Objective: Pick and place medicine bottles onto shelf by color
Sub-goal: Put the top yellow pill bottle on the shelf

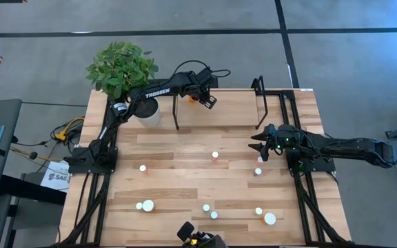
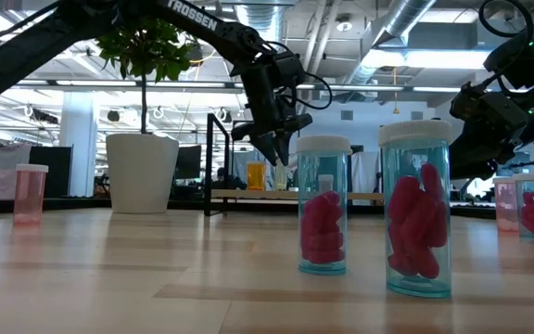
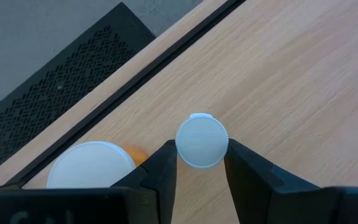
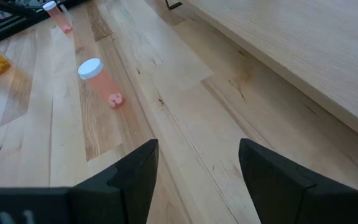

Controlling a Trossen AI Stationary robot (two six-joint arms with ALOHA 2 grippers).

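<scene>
The small bottle (image 3: 202,140) with the round white cap sits between the fingers of the left pincer (image 3: 201,171), over the shelf (image 3: 291,81) board at the far end of the surface (image 1: 185,172). The fingers flank the cap closely and appear to touch it, so I judge the left pincer clenched on this bottle. Whether its base already stands on the board cannot be told. Just beside it on the shelf stands a larger orange bottle (image 3: 92,167) under a wide white cap, close to the shelf's dark edge rail (image 3: 135,87).

The rest of the bottles stand scattered over the near half of the surface, among them two with pinkish-red contents (image 2: 324,206) close to the low camera.

The right pincer (image 4: 197,180) hangs released and empty over bare planks near the shelf's right end, a pale-red bottle (image 4: 99,81) well ahead of it.

Risks from here, as I judge them: letting go while the bottle is off the board would tip it; a sideways withdrawal could knock the orange neighbour against the rail; and a pale bottle beside an orange one may be the wrong colour grouping.
</scene>
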